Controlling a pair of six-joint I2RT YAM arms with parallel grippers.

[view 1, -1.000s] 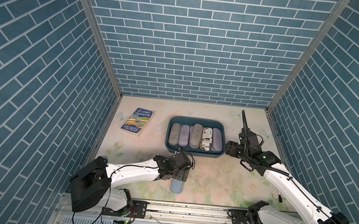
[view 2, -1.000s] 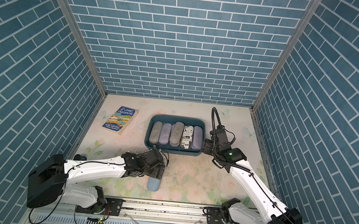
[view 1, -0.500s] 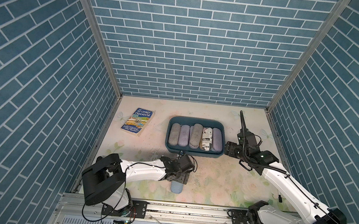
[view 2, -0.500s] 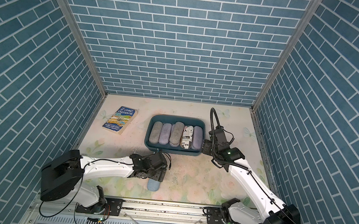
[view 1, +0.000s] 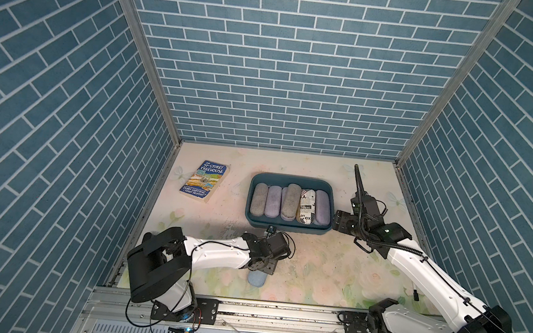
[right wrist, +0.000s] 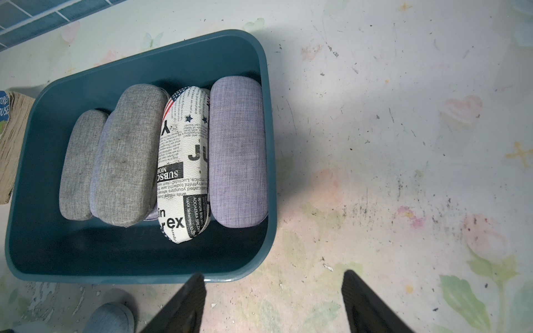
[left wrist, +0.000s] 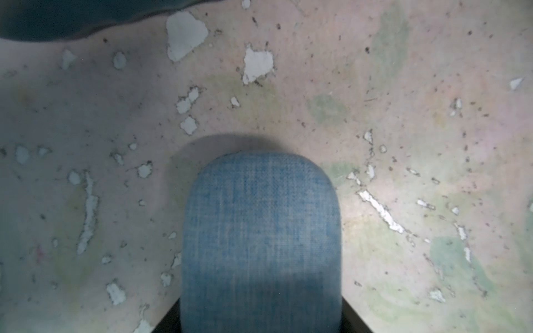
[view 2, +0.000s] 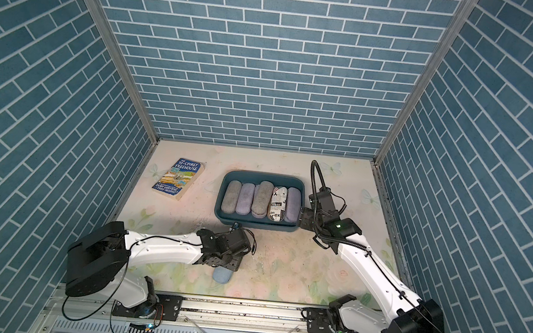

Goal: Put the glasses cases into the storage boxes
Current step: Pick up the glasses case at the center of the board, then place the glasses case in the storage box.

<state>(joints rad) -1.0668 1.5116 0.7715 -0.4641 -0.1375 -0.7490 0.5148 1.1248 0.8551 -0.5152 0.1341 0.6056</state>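
Jaws of left hand (view 1: 262,268) clamp blue case (left wrist: 261,230); right hand (right wrist: 273,275), apart, hovers beside tub (right wrist: 271,173).

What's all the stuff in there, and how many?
storage tub: one, dark teal, mid-table toward the back.
grey cases: two, grey, in the tub.
lavender cases: at least two, lavender, in the tub.
newspaper-print case: one, black-and-white, in the tub.
light blue case: one, light blue, on the table near the front.
book: one, blue, on the table beside the tub.
table: one, pale floral, underneath everything.
left gripper: one, black, shut on the light blue case.
right gripper: one, black, open, beside the tub.
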